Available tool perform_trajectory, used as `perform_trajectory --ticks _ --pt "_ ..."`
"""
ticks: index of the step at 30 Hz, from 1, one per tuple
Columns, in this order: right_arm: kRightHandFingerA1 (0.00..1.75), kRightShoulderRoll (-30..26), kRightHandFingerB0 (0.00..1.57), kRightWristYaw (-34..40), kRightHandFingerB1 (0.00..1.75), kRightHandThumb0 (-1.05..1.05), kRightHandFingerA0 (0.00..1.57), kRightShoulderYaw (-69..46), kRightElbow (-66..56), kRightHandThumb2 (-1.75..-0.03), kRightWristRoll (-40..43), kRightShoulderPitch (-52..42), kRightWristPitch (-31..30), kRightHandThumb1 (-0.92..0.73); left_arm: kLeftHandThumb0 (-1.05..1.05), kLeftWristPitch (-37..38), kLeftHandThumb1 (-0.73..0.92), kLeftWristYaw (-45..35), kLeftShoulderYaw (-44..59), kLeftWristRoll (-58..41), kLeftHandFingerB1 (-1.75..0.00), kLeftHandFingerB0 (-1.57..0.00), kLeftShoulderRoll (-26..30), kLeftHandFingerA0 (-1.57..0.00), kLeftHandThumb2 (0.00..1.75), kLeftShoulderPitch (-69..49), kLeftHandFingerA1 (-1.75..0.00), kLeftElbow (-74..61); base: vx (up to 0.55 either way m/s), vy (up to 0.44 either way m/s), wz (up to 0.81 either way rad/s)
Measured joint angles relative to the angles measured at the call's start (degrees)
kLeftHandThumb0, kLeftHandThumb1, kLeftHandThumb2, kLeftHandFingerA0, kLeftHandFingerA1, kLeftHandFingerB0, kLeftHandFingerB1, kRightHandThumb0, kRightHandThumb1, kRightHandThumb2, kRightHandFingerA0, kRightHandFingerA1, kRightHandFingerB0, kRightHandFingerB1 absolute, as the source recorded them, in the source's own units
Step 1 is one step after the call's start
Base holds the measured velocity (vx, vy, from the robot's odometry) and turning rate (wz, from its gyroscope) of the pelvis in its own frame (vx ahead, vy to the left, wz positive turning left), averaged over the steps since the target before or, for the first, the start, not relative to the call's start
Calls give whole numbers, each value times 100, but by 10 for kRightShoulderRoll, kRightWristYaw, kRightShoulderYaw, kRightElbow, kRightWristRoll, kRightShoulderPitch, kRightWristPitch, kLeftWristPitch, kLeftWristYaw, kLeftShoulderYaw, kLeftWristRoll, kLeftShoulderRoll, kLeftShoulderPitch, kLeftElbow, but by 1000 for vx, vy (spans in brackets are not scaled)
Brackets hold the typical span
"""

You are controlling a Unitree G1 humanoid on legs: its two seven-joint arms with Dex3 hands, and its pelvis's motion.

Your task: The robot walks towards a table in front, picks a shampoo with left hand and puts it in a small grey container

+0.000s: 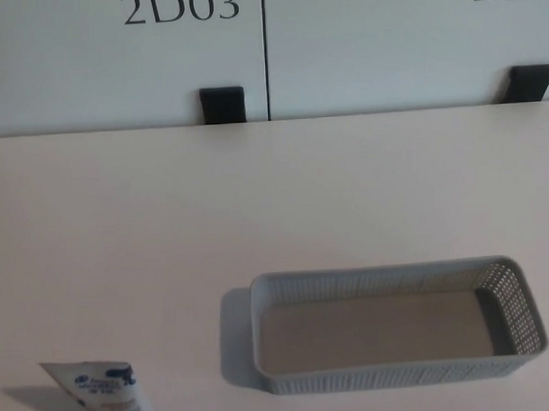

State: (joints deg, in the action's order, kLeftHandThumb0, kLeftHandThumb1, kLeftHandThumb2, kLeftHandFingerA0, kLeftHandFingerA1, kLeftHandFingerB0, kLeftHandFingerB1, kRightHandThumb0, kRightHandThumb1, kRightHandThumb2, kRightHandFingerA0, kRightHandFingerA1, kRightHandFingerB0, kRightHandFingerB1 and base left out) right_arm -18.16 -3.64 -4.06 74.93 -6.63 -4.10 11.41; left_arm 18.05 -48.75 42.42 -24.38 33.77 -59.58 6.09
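Observation:
A white shampoo tube [105,392] with blue print stands at the bottom left of the head view, its crimped end up and its lower part cut off by the picture's edge. To its right a small grey perforated container [398,374] lies on the white table [256,197], long side across the view, with nothing inside it. Neither of my hands shows in the picture.
The table's far edge runs across the upper part of the view. Behind it stand white wall panels [116,58] marked 2D03, with two black brackets [222,104] at their base.

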Motion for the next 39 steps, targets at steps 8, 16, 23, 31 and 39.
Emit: perform_trajectory --ticks 8,16,23,31,39 --pt "44 1 36 0 34 -28 60 5 0 -61 0 1 0 -69 -18 -11 39 -25 46 -72 -48 0 0 -1 87 40 -49 -67 0 0 0" --pt "42 2 36 0 34 -28 57 9 1 -62 0 4 -1 -69 -27 -49 40 -32 43 -146 -19 -7 20 -9 57 156 -34 -112 0 0 0" --pt "43 3 36 1 34 -28 59 12 5 -62 -1 5 -5 -70 -17 -111 44 -31 -7 -171 -22 0 41 -6 53 266 -31 -91 0 0 0" --pt "43 3 37 3 34 -29 57 19 9 -61 -5 4 -10 -70 -21 -172 41 -30 -110 -157 -23 -3 45 -8 53 378 -32 30 0 0 0" --pt "41 4 36 4 34 -28 54 23 13 -61 -10 6 -14 -70 -23 -187 39 -5 -193 -101 -19 -7 37 -8 58 433 -32 90 0 0 0"
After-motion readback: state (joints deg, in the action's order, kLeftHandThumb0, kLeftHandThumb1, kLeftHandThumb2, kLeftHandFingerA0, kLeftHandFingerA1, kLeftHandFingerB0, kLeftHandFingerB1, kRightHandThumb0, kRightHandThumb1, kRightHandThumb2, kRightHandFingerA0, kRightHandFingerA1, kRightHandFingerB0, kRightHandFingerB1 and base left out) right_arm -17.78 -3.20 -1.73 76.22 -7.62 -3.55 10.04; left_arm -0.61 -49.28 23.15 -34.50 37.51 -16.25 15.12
